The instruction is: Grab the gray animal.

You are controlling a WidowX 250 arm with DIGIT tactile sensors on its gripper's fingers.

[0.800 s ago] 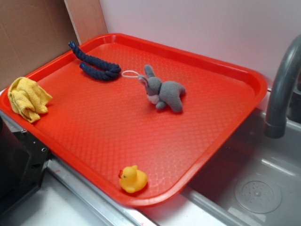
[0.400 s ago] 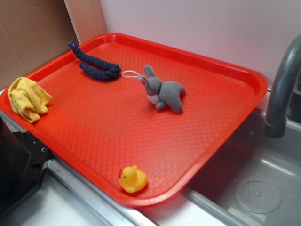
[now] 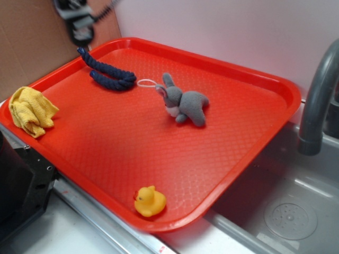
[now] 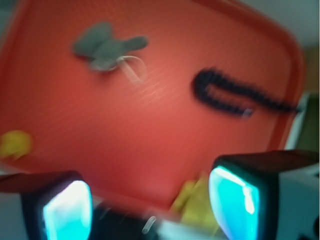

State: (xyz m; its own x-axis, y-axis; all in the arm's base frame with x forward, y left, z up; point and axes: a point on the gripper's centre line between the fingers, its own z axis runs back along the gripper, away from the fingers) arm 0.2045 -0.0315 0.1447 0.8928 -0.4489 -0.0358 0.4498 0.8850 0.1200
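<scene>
The gray animal is a small gray plush bunny with long ears, a white muzzle and a thin white loop at its head. It lies on its side in the middle of the red tray. It also shows blurred in the wrist view at the upper left. My gripper enters the exterior view at the top left, high above the tray's far left corner and far from the bunny. In the wrist view the gripper is open and empty, its fingers spread wide.
A dark blue rope lies at the tray's far left. A yellow cloth hangs over the tray's left rim. A yellow rubber duck sits at the near edge. A gray faucet and sink stand right. A black box sits at lower left.
My gripper has come into the exterior view at the top left; it was out of view before. The bunny and the other things have not moved.
</scene>
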